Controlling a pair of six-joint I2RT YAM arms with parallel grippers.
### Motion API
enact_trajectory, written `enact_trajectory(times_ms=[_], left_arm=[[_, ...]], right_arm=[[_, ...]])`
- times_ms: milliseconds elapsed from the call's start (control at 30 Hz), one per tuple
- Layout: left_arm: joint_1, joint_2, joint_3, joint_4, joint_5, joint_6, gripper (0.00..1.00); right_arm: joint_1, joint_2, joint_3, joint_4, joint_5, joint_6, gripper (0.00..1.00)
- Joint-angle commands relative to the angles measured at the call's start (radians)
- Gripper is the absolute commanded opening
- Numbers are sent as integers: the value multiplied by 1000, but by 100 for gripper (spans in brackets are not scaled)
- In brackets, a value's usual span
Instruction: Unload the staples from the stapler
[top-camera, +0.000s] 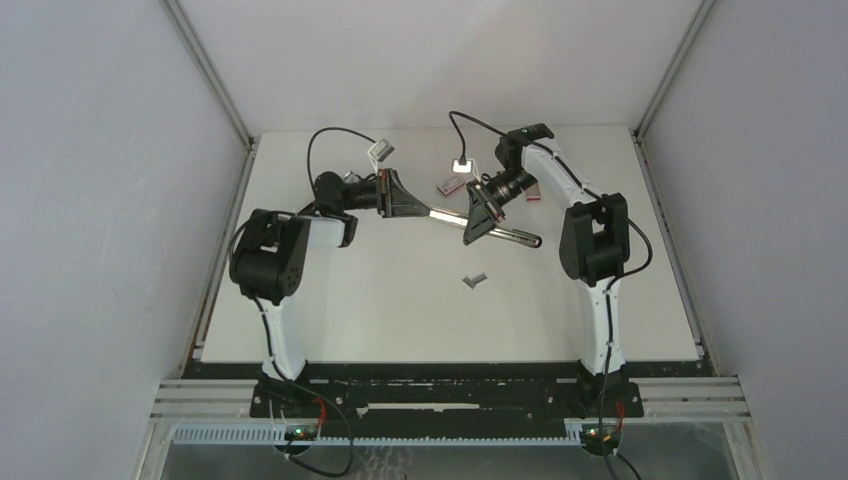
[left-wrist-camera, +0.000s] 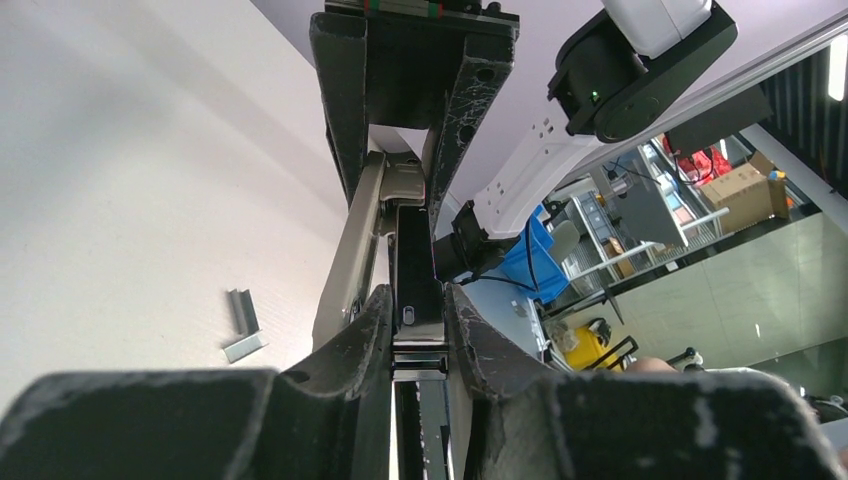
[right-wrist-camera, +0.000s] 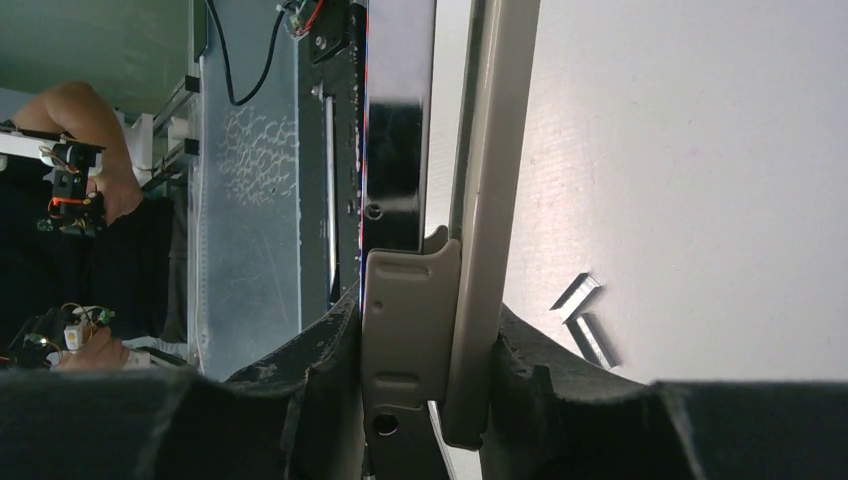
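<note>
The staples (top-camera: 475, 281) lie loose on the tabletop (top-camera: 340, 310), two short grey strips meeting in a V. They sit apart from both tools, on the near side of them, closer to the right tool (top-camera: 478, 226) than to the left tool (top-camera: 425, 208), and neither touches them. In the left wrist view they show to the left of that tool's fingers (left-wrist-camera: 360, 335), flat on the white surface. In the right wrist view they show just to the right of that tool's fingers (right-wrist-camera: 540, 360), also flat.

Between the tools runs the stapler (top-camera: 515, 236), a pale metal bar and a black bar lying side by side along its length. Each tool is pressed together on it. The left one pinches one end and the right one pinches further along, so the dark end sticks out past the right tool.

Beyond the right tool, on its far side, two reddish blocks rest on the tabletop, one (top-camera: 452, 184) to its left and one (top-camera: 530, 192) to its right.
</note>
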Motion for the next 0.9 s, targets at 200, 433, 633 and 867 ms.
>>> enact_trajectory(times_ms=[200, 433, 633, 867], left_arm=[[-3, 3, 14, 79, -27, -55, 62], [22, 28, 6, 78, -38, -70, 100], [68, 57, 7, 78, -38, -76, 100], [105, 50, 11, 78, -32, -83, 100]], right_arm=[[-1, 3, 37, 33, -41, -6, 0], [-10, 10, 36, 33, -49, -13, 0], [-27, 10, 19, 33, -50, -34, 0], [-46, 23, 8, 33, -43, -45, 0]])
